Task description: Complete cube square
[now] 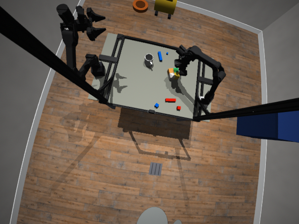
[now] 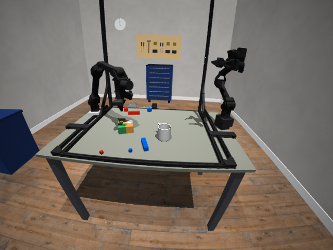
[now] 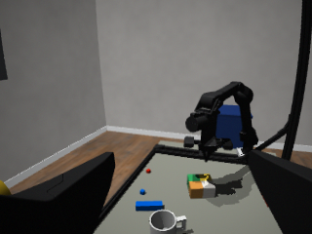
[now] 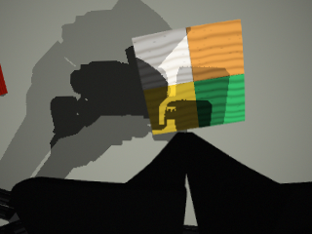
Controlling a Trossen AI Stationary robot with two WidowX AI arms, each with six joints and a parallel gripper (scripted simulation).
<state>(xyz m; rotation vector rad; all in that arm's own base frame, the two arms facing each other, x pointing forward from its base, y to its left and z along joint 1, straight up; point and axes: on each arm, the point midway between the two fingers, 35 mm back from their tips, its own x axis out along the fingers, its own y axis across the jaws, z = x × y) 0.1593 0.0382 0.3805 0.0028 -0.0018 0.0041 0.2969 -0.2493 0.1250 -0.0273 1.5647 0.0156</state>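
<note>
White (image 4: 161, 51) (image 1: 172, 75), orange (image 4: 215, 44) (image 2: 129, 128), green (image 4: 236, 99) (image 2: 122, 129) and yellow (image 4: 187, 93) (image 3: 205, 176) cubes lie flat on the table as a two-by-two square. No gap shows between them in the right wrist view, and their outer edges line up; shadows cover part of their tops. My right gripper (image 4: 183, 139) (image 2: 121, 109) is shut and empty, in the air above the table by the yellow cube's outer side, clear of the cubes. My left gripper (image 1: 105, 23) (image 3: 181, 158) is open and empty, high in the air beyond the table's other end.
A mug (image 2: 164, 133) and blue bar (image 1: 160, 56) (image 2: 144, 144) lie on the orange cube's side of the square. A red bar (image 1: 170, 100), blue cube (image 1: 156, 105) and red cube (image 1: 178, 108) lie near one long edge. Small blue (image 2: 130, 150) and red (image 2: 101, 151) cubes lie near the opposite edge.
</note>
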